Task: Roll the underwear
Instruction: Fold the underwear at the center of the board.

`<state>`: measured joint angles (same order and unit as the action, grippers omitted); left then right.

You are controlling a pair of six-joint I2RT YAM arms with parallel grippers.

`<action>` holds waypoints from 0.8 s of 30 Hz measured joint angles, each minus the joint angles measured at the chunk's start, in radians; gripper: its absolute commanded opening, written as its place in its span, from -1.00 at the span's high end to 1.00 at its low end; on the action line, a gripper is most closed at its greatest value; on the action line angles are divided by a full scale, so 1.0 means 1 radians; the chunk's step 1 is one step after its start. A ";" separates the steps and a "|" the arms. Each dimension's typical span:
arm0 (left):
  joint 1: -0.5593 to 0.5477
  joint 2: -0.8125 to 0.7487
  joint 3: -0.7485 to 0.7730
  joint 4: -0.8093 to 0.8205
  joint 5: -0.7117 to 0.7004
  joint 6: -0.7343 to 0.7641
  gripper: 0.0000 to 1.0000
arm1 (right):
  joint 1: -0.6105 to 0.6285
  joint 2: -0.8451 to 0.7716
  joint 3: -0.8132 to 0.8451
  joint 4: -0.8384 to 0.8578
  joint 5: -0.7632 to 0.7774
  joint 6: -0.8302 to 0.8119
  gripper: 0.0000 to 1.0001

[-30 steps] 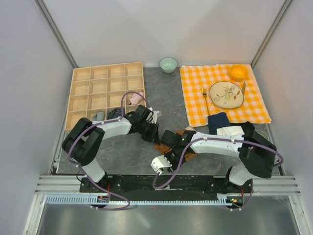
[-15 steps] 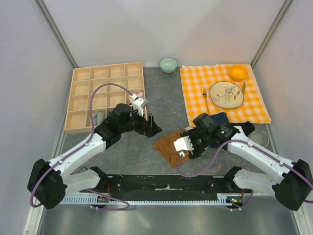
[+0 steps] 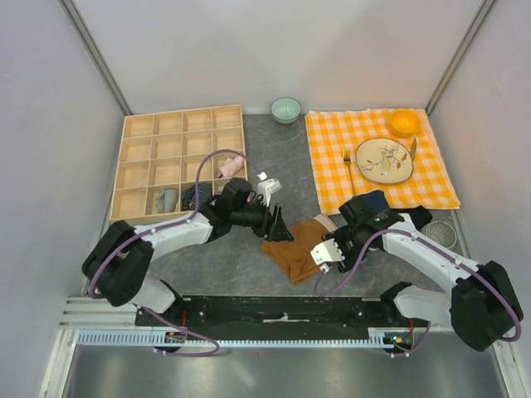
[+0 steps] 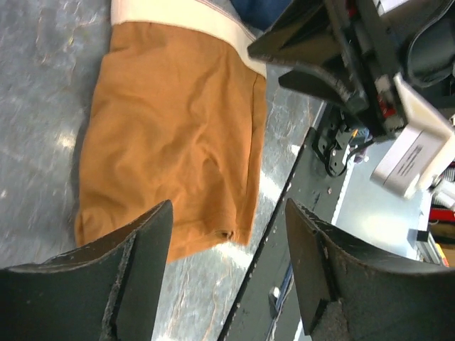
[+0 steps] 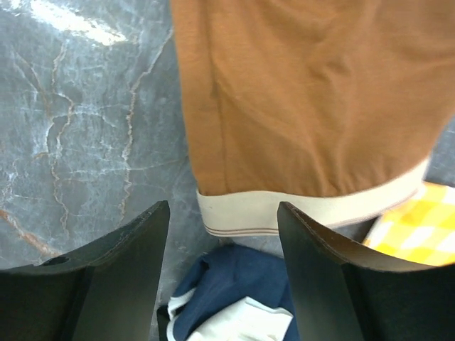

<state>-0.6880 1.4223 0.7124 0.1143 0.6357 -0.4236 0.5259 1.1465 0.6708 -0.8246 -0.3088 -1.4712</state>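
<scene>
Hovering, jaws apart, over flat rust-brown underwear point(image 4: 170, 128): left end effector point(image 4: 227, 213) sitting by hem end, right end effector point(image 5: 222, 209) facing waistband end.

What my pincers and the frame edges are hiding

From above, my left gripper point(image 3: 280, 230) is covering part of one edge of the rust-brown underwear point(image 3: 297, 255), and my right gripper point(image 3: 348, 230) is hiding its tan-band end. In both wrist views the cloth is running off the top edge. The bottom edge is cropping my fingers point(image 5: 121, 284), and a navy cloth point(image 5: 227, 277) is lying partly behind them, its shape unclear.
</scene>
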 measured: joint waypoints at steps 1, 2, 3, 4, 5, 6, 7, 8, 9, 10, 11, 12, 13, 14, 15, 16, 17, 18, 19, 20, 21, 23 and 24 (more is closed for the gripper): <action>-0.008 0.028 0.016 0.011 0.005 -0.006 -0.36 | 0.000 0.013 -0.008 0.003 0.000 -0.007 -0.39; -0.016 0.064 0.039 0.024 0.011 -0.010 -0.35 | 0.000 0.023 -0.015 0.005 0.000 -0.013 -0.38; -0.024 0.099 0.065 0.034 0.016 -0.014 -0.34 | -0.001 0.036 -0.023 0.008 0.000 -0.019 -0.37; -0.030 0.134 0.091 0.042 0.021 -0.018 -0.34 | -0.001 0.048 -0.029 0.012 0.000 -0.023 -0.36; -0.035 0.169 0.117 0.053 0.022 -0.021 -0.34 | -0.001 0.063 -0.036 0.021 0.000 -0.027 -0.35; -0.040 0.199 0.139 0.064 0.022 -0.024 -0.34 | -0.001 0.074 -0.040 0.027 -0.001 -0.029 -0.35; -0.046 0.233 0.161 0.076 0.022 -0.027 -0.33 | -0.001 0.086 -0.044 0.037 0.000 -0.031 -0.33; -0.051 0.263 0.180 0.085 0.020 -0.029 -0.34 | -0.001 0.096 -0.049 0.049 0.000 -0.034 -0.33; -0.056 0.288 0.192 0.092 0.017 -0.031 -0.34 | -0.001 0.104 -0.053 0.058 0.000 -0.035 -0.33; -0.062 0.313 0.200 0.100 0.011 -0.033 -0.34 | -0.001 0.105 -0.053 0.061 0.000 -0.036 -0.28; -0.068 0.336 0.205 0.106 -0.004 -0.036 -0.34 | -0.001 0.105 -0.053 0.066 0.000 -0.036 -0.26; -0.074 0.351 0.205 0.110 -0.014 -0.038 -0.35 | -0.001 0.106 -0.053 0.068 0.000 -0.037 -0.23; -0.081 0.369 0.204 0.110 -0.036 -0.043 -0.34 | -0.001 0.106 -0.055 0.073 0.000 -0.036 -0.19; -0.088 0.385 0.201 0.111 -0.065 -0.048 -0.35 | -0.001 0.108 -0.055 0.077 0.000 -0.037 -0.16; -0.092 0.395 0.196 0.114 -0.085 -0.054 -0.35 | -0.001 0.110 -0.055 0.083 0.000 -0.037 -0.14; -0.095 0.402 0.183 0.121 -0.108 -0.060 -0.34 | -0.001 0.113 -0.056 0.087 0.000 -0.038 -0.08; -0.098 0.405 0.167 0.131 -0.125 -0.070 -0.35 | -0.001 0.114 -0.056 0.092 0.000 -0.040 -0.04; -0.098 0.404 0.156 0.147 -0.132 -0.079 -0.35 | -0.001 0.116 -0.058 0.099 0.000 -0.042 -0.01; -0.098 0.401 0.150 0.160 -0.141 -0.085 -0.35 | -0.001 0.121 -0.060 0.109 0.000 -0.044 0.06; -0.099 0.400 0.142 0.175 -0.148 -0.093 -0.34 | -0.001 0.124 -0.061 0.115 0.000 -0.045 0.11; -0.099 0.398 0.133 0.188 -0.153 -0.100 -0.35 | -0.001 0.128 -0.061 0.119 -0.001 -0.047 0.17; -0.100 0.395 0.118 0.214 -0.161 -0.108 -0.35 | -0.001 0.138 -0.060 0.133 -0.004 -0.050 0.42; -0.100 0.393 0.112 0.225 -0.163 -0.112 -0.35 | -0.001 0.143 -0.058 0.138 -0.006 -0.054 0.51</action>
<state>-0.7879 1.8153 0.8242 0.3389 0.4728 -0.5354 0.5251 1.2896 0.6128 -0.6865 -0.3145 -1.5253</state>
